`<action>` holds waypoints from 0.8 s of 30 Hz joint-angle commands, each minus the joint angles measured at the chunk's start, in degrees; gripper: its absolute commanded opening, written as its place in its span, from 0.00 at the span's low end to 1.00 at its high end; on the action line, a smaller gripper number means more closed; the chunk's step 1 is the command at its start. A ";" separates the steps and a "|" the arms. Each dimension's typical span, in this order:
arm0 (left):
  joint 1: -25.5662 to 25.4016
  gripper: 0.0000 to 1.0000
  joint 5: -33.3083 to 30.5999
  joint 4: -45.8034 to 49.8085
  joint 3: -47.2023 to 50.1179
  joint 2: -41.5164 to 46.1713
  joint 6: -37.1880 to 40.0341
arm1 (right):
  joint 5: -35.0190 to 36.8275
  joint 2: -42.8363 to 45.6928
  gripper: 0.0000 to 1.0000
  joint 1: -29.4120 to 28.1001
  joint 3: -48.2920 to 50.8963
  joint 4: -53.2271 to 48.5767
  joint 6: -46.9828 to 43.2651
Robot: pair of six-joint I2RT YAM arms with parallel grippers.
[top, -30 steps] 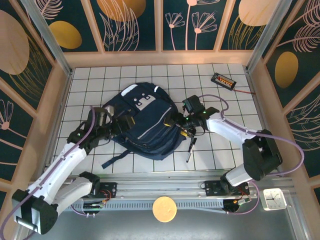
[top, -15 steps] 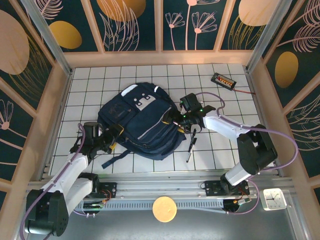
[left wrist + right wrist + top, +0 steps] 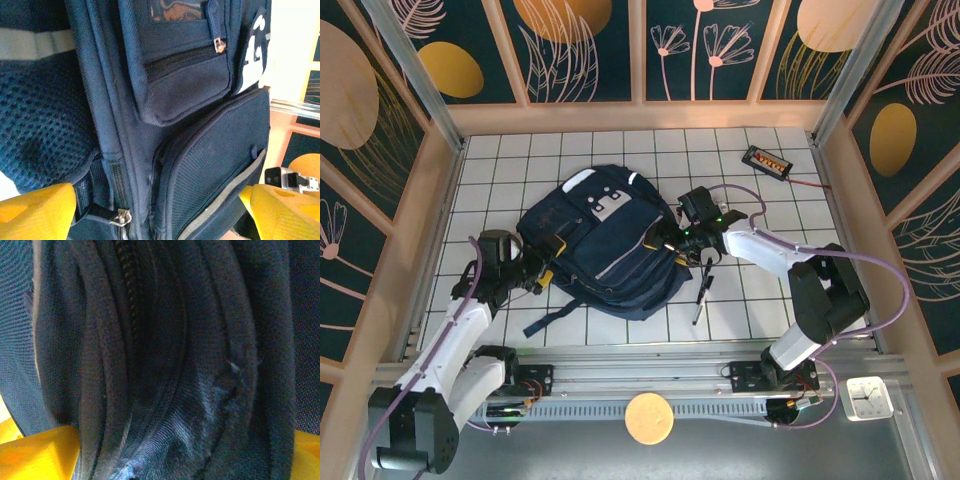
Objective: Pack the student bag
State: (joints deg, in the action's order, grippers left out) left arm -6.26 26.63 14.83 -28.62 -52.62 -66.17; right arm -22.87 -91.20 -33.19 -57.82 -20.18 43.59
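The student bag (image 3: 605,245) lies flat in the middle of the white gridded table (image 3: 770,310), front pocket and white patches facing up, with one dark strap (image 3: 552,316) trailing toward the near edge. The left pincer (image 3: 542,262) sits at the bag's left edge. In its wrist view its yellow fingers (image 3: 35,215) stand wide apart, with the bag's side, a mesh pocket (image 3: 210,160) and a zip pull (image 3: 219,46) ahead of them. The right pincer (image 3: 665,240) is pushed against the bag's right edge. Its yellow fingers (image 3: 35,455) are also spread wide, and folds of navy fabric and a zip line bulge between them; I cannot tell whether they squeeze the cloth. A slim dark pen (image 3: 699,298) lies on the table just right of the bag. A small black device (image 3: 766,160) rests near the far right corner, well apart from the bag.
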 commanded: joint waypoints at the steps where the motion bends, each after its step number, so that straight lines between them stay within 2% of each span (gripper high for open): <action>1: 0.94 0.88 1.10 -1.40 -2.63 -3.88 1.38 | -0.99 -0.94 0.88 0.59 -1.04 0.94 -1.27; 4: 1.47 0.85 0.72 -5.06 -2.63 -7.93 2.13 | -1.21 -1.09 0.87 0.59 -1.28 1.02 -1.28; 10: 3.36 0.83 0.35 -6.38 -4.68 -14.86 5.98 | -1.21 -1.12 0.85 1.00 -1.24 0.89 -1.39; 14: 5.42 0.78 0.62 -9.16 -5.64 -18.52 6.93 | -0.99 -1.39 0.84 1.09 -0.81 1.11 -1.23; 24: 5.73 0.69 2.90 -13.67 -9.11 -26.05 7.76 | -0.59 -3.52 0.82 1.20 -0.98 1.07 -1.27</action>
State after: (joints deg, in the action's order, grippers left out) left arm -1.02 28.08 4.71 -35.77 -77.73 -59.94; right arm -23.73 -93.30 -32.56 -57.82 -19.00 43.33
